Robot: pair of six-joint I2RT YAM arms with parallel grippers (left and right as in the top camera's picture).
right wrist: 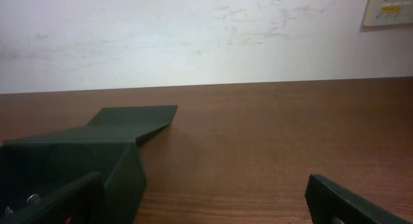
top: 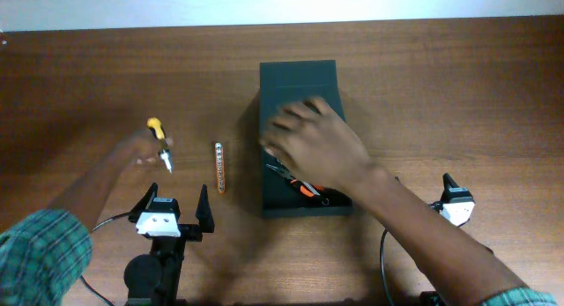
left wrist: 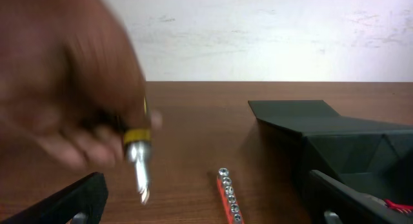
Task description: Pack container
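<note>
a wooden counter point(top: 441, 85) seen from above. the black container point(top: 300, 77) sits at the middle, its lid folded back toward the far edge. a person's right hand point(top: 313, 138) reaches over the box, where an orange and black tool point(top: 304, 188) lies at the near end. the person's left hand point(top: 132, 152) holds a yellow-handled screwdriver point(top: 161, 147), tip down, left of a strip of bits point(top: 219, 167). the left gripper point(top: 176, 198) and right gripper point(right wrist: 205, 201) rest at the near edge, jaws spread wide, holding nothing.
</note>
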